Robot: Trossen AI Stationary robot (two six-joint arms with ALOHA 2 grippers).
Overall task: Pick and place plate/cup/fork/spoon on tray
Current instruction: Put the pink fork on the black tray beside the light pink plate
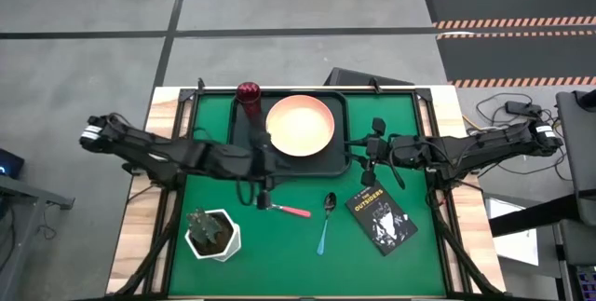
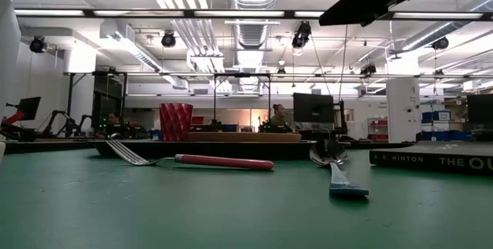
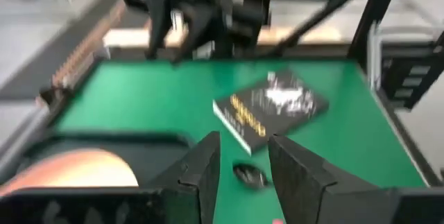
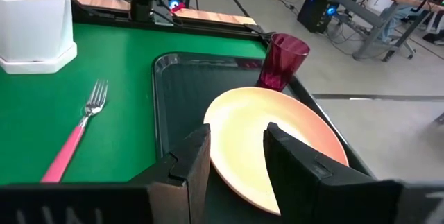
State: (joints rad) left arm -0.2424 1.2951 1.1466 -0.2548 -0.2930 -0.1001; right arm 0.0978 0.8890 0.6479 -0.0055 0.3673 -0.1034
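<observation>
The peach-orange plate point(image 1: 300, 125) lies on the black tray point(image 1: 244, 138) at the table's far middle. The dark red cup point(image 1: 247, 91) stands upright at the tray's far left corner. The pink-handled fork point(image 1: 284, 210) and the blue-handled spoon point(image 1: 326, 219) lie flat on the green mat, nearer than the tray. My left gripper point(image 1: 264, 182) is open and empty at the tray's near left corner, close to the fork's tines. My right gripper point(image 1: 354, 147) is open and empty at the tray's right rim, its fingers point(image 4: 187, 165) toward the plate point(image 4: 277, 151).
A black book with yellow lettering point(image 1: 382, 217) lies on the mat near the right. A white pot with a green plant point(image 1: 214, 234) stands at the near left. Bare green mat lies between the pot and the book, around the fork and spoon.
</observation>
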